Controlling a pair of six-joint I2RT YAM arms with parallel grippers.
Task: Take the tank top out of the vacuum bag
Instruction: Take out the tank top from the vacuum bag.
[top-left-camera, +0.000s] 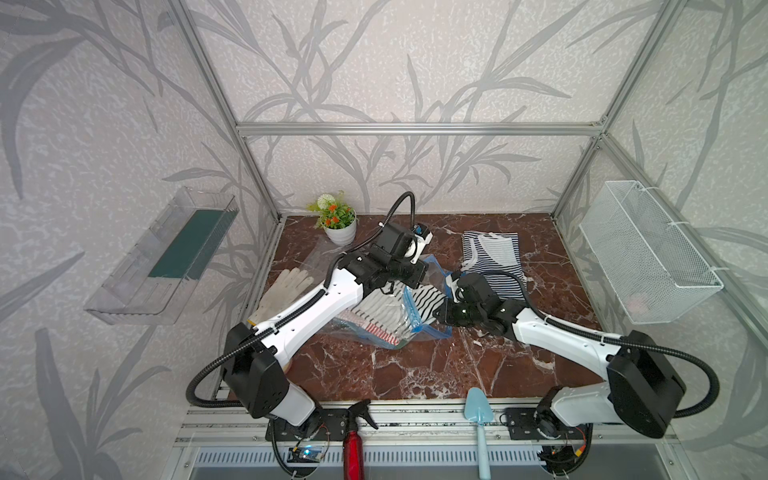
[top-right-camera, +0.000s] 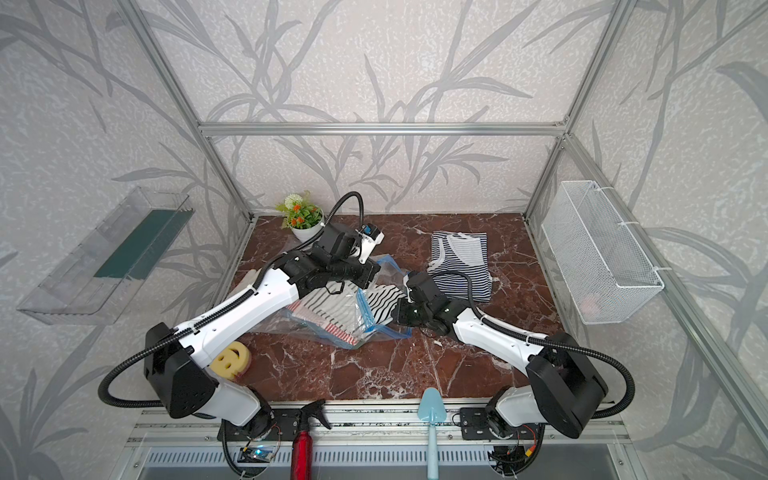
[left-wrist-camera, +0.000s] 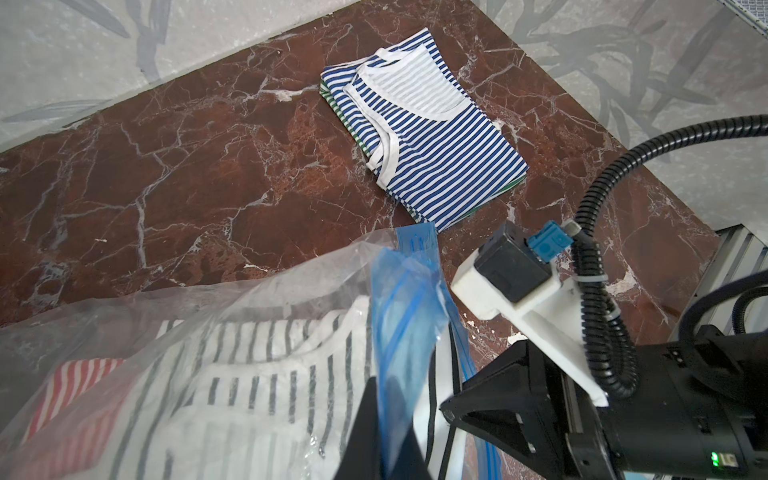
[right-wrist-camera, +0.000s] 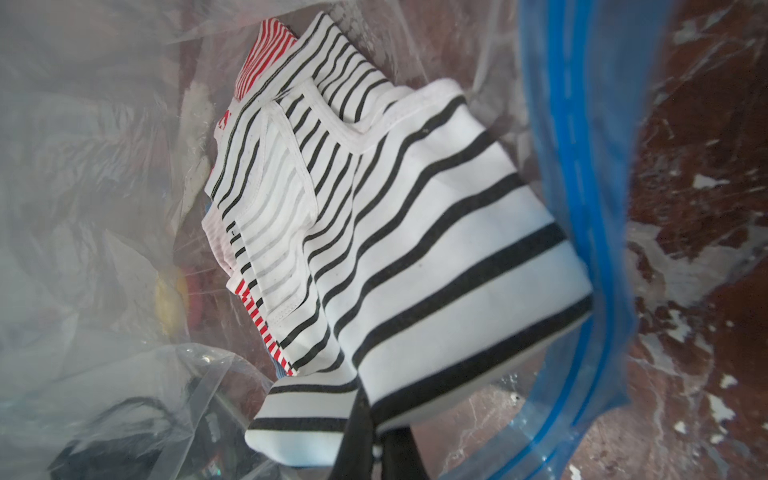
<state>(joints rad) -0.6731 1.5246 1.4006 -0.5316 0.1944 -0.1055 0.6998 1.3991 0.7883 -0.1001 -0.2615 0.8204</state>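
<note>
The vacuum bag (top-left-camera: 374, 332) (top-right-camera: 328, 328) lies crinkled mid-table, clear plastic with a blue zip strip (left-wrist-camera: 399, 316) (right-wrist-camera: 582, 208). My left gripper (left-wrist-camera: 384, 386) (top-left-camera: 410, 286) is shut on that strip and lifts the mouth. A black-and-white striped tank top (right-wrist-camera: 415, 249) (top-left-camera: 428, 299) (left-wrist-camera: 270, 365) lies at the mouth, partly inside. My right gripper (right-wrist-camera: 374, 419) (top-left-camera: 436, 311) (top-right-camera: 395, 313) is opening at its near edge. A red-striped garment (right-wrist-camera: 253, 58) sits under it in the bag.
A folded blue-striped tank top (top-left-camera: 494, 257) (left-wrist-camera: 424, 133) lies at the back right. Potted plant (top-left-camera: 338, 224), white gloves (top-left-camera: 282, 291) and a yellow sponge (top-right-camera: 230, 359) are on the left. Trowel (top-left-camera: 480, 419) and red spray bottle (top-left-camera: 353, 440) sit at the front rail. A wire basket (top-left-camera: 648, 257) hangs on the right wall.
</note>
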